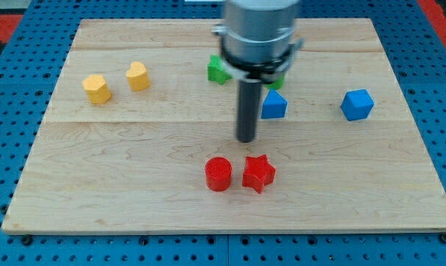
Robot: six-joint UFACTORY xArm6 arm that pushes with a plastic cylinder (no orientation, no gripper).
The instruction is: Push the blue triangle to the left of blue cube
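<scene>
Board: pale wood, on a blue pegboard.
Arm: over the top middle, partly hiding green blocks.
My tip: bare rod, no fingers, holding nothing; just left of and below the blue triangle.
Blue triangle: right of centre.
Blue cube: well right of triangle.
Red cylinder, red star: side by side below tip.
Yellow blocks: upper left.

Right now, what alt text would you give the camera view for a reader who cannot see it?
My tip rests on a wooden board, just left of and below the blue triangle, with the blue cube further right. Two yellow blocks sit at left; a red cylinder and red star sit below.
</scene>
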